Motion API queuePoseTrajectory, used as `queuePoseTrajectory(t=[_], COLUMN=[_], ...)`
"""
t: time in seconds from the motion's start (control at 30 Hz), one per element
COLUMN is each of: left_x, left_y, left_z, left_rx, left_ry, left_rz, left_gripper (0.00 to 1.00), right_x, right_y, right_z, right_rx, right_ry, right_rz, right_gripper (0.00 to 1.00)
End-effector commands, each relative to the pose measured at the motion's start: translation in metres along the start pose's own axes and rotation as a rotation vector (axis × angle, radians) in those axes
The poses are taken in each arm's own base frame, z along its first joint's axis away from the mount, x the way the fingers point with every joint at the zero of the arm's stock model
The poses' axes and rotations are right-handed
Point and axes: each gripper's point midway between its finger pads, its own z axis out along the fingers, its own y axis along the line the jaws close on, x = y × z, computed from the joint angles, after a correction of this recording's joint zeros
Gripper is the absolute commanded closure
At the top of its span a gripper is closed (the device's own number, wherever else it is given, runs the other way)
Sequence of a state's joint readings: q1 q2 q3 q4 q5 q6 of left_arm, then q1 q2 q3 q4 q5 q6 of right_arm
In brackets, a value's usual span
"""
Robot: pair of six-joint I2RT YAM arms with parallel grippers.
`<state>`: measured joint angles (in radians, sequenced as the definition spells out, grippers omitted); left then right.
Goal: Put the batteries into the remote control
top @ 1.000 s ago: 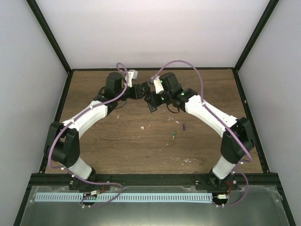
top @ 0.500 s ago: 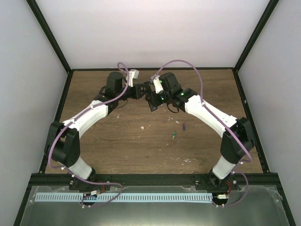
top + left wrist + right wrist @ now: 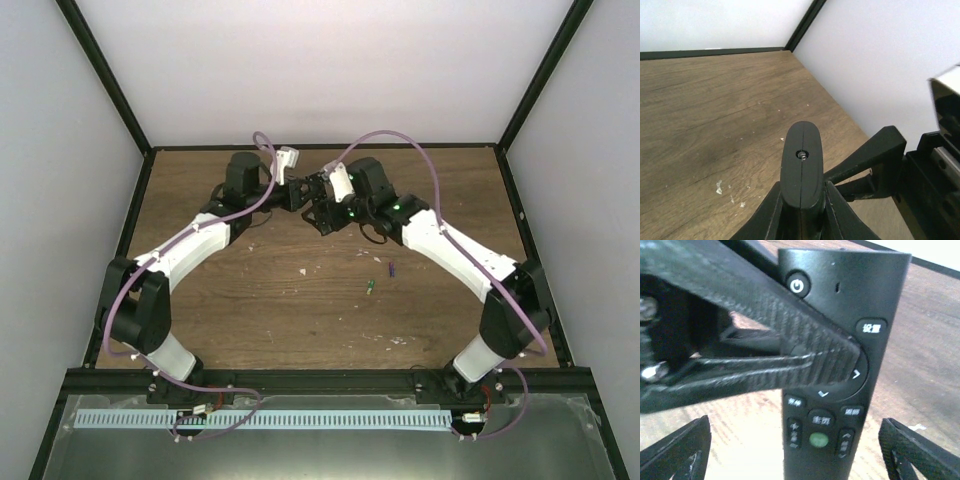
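Your wooden table (image 3: 250, 300) carries everything here; the left arm (image 3: 190, 245) and the right arm (image 3: 455, 248) both reach over it and meet close to its far edge, about halfway between its left and right edges; you have the left gripper (image 3: 801, 222) pinched on the remote control (image 3: 840, 365), one finger on each broad face, and in the left wrist view the remote's rounded end stands up out of the grip, clear of the wood; in the right wrist view one of those carbon-textured fingers (image 3: 790, 340) lies slantwise across the button face, just under the power button (image 3: 796, 285); your right gripper (image 3: 795, 455) is spread wide, its two fingertips on either side of the remote's lower half with a gap on each side, touching nothing that shows; the round green button (image 3: 818, 439) sits between them; the purple battery (image 3: 392, 269) and the green battery (image 3: 370, 286) lie loose on the table, well apart from the remote, nearer the right edge than the left and roughly midway between far and near edges; the purple one is just beside the green, slightly farther back and closer to the right edge; the two do not touch
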<state>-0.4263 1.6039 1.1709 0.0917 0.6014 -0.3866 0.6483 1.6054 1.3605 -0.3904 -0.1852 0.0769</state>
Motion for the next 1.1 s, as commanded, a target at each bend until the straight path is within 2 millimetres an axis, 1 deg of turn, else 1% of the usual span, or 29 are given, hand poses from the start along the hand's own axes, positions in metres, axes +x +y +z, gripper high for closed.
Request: queuePoseTrajectory(t=[0.0,0.1,0.2,0.23,0.3,0.47,0.53,0.63,0.67,0.8,0.93,1.07], left_x=[-0.004,-0.004,-0.007,-0.008,-0.007,-0.003,-0.001,0.000,0.001,0.004,0.007,0.006], left_y=[-0.021,-0.034,-0.042,-0.047,-0.057,-0.082,-0.088,-0.093,-0.094,-0.097,-0.099,-0.100], left_z=[-0.010,-0.024,-0.043,-0.049,-0.060,-0.079,-0.083,-0.089,-0.090,-0.093,-0.094,-0.093], left_rx=[0.120,0.234,0.337,0.374,0.435,0.559,0.594,0.613,0.616,0.624,0.622,0.619], left_ry=[-0.018,-0.018,-0.031,-0.037,-0.033,-0.013,-0.006,-0.018,-0.019,-0.019,-0.027,-0.035], left_rz=[0.114,0.140,0.157,0.171,0.199,0.232,0.232,0.233,0.231,0.227,0.229,0.233], left_gripper=[1.00,1.00,1.00,1.00,1.00,1.00,1.00,1.00,1.00,1.00,1.00,1.00], right_x=[-0.016,-0.008,0.000,0.003,0.012,0.024,0.026,0.025,0.025,0.023,0.023,0.023], right_y=[0.016,0.016,0.022,0.024,0.028,0.045,0.050,0.053,0.053,0.057,0.060,0.069], right_z=[-0.032,-0.049,-0.070,-0.075,-0.079,-0.079,-0.080,-0.078,-0.077,-0.077,-0.073,-0.070], right_rx=[-0.119,-0.220,-0.350,-0.383,-0.430,-0.562,-0.613,-0.645,-0.648,-0.692,-0.721,-0.747], right_ry=[-0.104,-0.128,-0.167,-0.172,-0.163,-0.128,-0.129,-0.133,-0.134,-0.138,-0.129,-0.119], right_rz=[-0.055,-0.054,-0.068,-0.074,-0.080,-0.088,-0.091,-0.089,-0.088,-0.085,-0.074,-0.082], right_gripper=[0.14,0.10,0.09,0.08,0.07,0.07,0.07,0.09,0.10,0.23,0.33,0.36])
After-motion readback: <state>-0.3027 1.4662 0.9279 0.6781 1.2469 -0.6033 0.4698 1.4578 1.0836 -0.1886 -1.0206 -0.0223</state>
